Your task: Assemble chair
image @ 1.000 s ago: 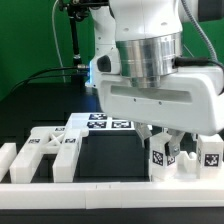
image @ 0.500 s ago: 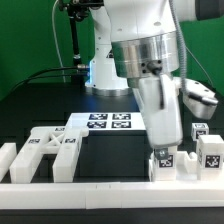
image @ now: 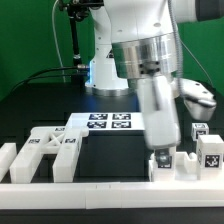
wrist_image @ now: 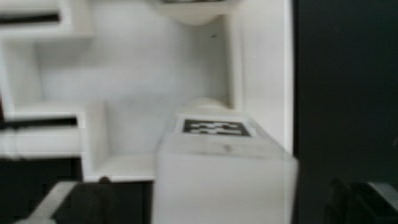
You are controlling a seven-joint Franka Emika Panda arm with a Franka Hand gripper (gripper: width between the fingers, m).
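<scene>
Arm: the two-finger gripper (image: pixel 162 157) is held low at the near edge, on the exterior view's right, down over a small white plastic chair block (image: pixel 160 171).
Just changed: the black-and-white tag shown on that block's front half a second ago is now partly hidden behind dark finger parts, and the wrist has turned within the last second.
Claw: released, though the fingertips are blurred against the block.
Wrist view: a tagged white face (wrist_image: pixel 217 127) is seen close up among white walls.
Chair: still in loose parts. A tagged white cube (image: pixel 210 150) stands just right of the block, and white slotted slabs (image: pixel 50 150) lie near left.
Meaning: a set-down or regrasp at the block is judged under way, and assembly is judged early.
</scene>
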